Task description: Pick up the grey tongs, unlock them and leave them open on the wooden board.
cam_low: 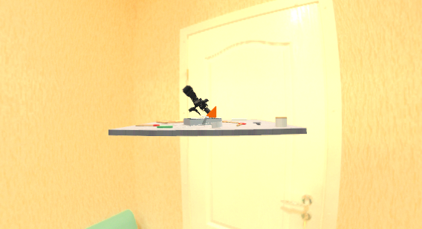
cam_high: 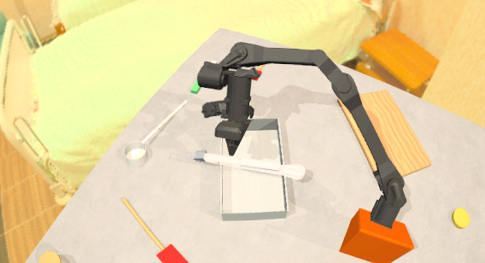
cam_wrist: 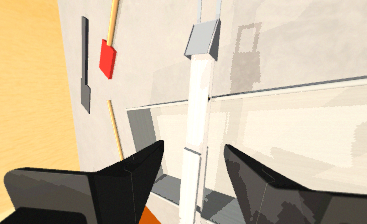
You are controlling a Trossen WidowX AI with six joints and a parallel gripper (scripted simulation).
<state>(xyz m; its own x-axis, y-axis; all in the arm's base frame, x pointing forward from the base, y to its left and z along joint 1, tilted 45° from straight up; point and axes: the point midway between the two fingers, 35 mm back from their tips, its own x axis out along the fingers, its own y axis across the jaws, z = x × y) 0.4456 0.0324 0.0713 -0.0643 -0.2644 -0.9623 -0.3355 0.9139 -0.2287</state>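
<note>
The pale grey tongs (cam_high: 256,164) (cam_wrist: 199,110) lie across the roasting tin (cam_high: 254,216) (cam_wrist: 141,130), with their arms close together. Their grey hinge block (cam_high: 200,155) (cam_wrist: 204,39) sticks out past the tin's left wall in the top view, and their rounded tips (cam_high: 295,172) stick out past the right wall. My gripper (cam_high: 232,153) (cam_wrist: 193,146) is open and points down just above the tongs, between the hinge block and the middle. In the wrist view one finger shows on each side of the tongs, with gaps to both. The wooden board (cam_high: 401,135) is partly hidden behind my arm.
A metal ladle (cam_high: 136,154) lies left of the tin. A red spatula (cam_high: 172,254) lies at the front, and a green-handled tool (cam_high: 195,88) at the back left. A red brush (cam_high: 259,70) is partly hidden behind the gripper. A yellow disc (cam_high: 461,218) lies right of my orange base (cam_high: 373,237).
</note>
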